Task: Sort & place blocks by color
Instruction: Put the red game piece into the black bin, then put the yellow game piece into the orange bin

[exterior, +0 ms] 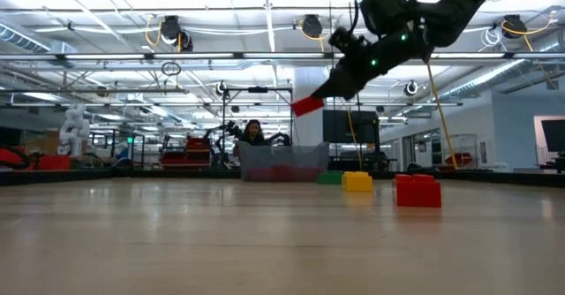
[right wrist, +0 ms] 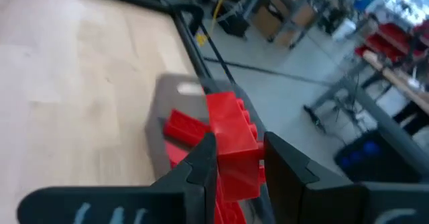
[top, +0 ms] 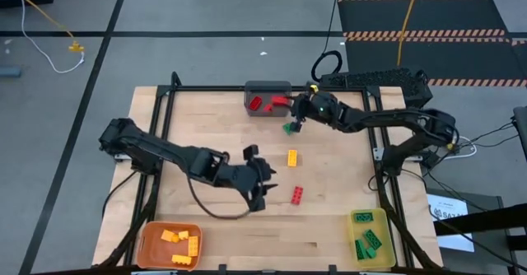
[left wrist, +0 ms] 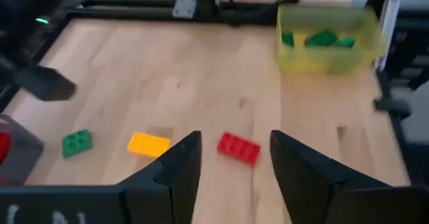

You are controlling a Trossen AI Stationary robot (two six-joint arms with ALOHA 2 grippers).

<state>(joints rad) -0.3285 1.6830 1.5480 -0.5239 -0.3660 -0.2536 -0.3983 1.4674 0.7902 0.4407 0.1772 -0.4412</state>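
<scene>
My right gripper (top: 295,104) is shut on a red block (top: 282,102) beside the gray bin (top: 268,88) at the table's far edge; in the low view this red block (exterior: 307,106) hangs in the air above the bin (exterior: 282,162). My left gripper (top: 262,184) is open over the table's middle. In its wrist view the gripper (left wrist: 231,163) looks toward a loose red block (left wrist: 238,147) lying flat. A yellow block (top: 292,157) and a green block (top: 290,128) also lie on the table. My right gripper pinches the red block between its two fingers (right wrist: 204,160), which sit on the block's studded top and underside. The fingers slant down from the table's right. The block is lifted clear, tilted, and sticks out beyond the fingertips above the gray bin.
The gray bin (right wrist: 175,96) holds other red blocks (right wrist: 184,127). An orange bin (top: 148,242) with yellow blocks sits at the near left corner, a yellow bin (top: 356,242) with green blocks at the near right. A person shows far behind the table (exterior: 253,132).
</scene>
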